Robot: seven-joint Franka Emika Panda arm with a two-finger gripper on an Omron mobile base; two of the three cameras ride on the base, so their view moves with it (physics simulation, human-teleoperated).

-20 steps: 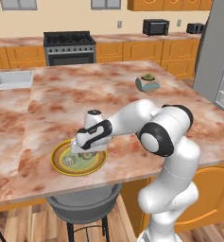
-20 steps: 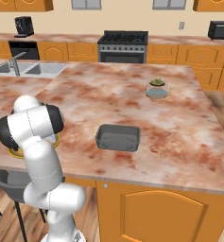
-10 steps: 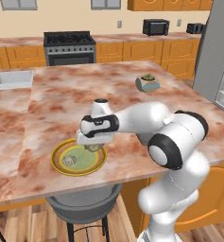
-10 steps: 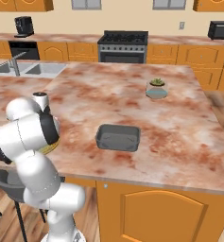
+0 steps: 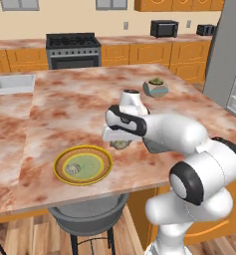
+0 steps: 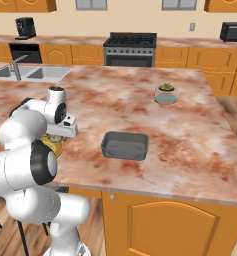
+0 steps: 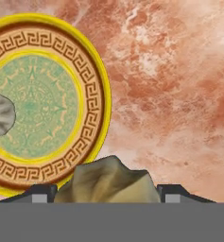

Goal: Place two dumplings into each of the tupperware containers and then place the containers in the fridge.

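My gripper (image 5: pixel 120 144) hangs a little above the island counter, just right of the yellow-rimmed plate (image 5: pixel 83 165), shut on a tan dumpling (image 7: pixel 106 182) that sits between its finger tips. A second dumpling (image 5: pixel 72 169) lies on the plate (image 7: pixel 92 71), at the left edge of the hand view (image 7: pixel 0 115). The dark grey tupperware container (image 6: pixel 124 145) stands with nothing in it on the counter, to the right of the gripper (image 6: pixel 57 137). The fridge (image 5: pixel 229 50) rises at the far right.
A potted plant (image 5: pixel 156 87) in a grey bowl stands farther back on the island (image 6: pixel 165 94). A sink (image 6: pixel 27 74) is set in at the left. A stool (image 5: pixel 87 219) stands below the counter's front edge near the plate.
The gripper has risen off the plate with one dumpling in it and moved right, past the plate's rim. One dumpling stays on the plate.
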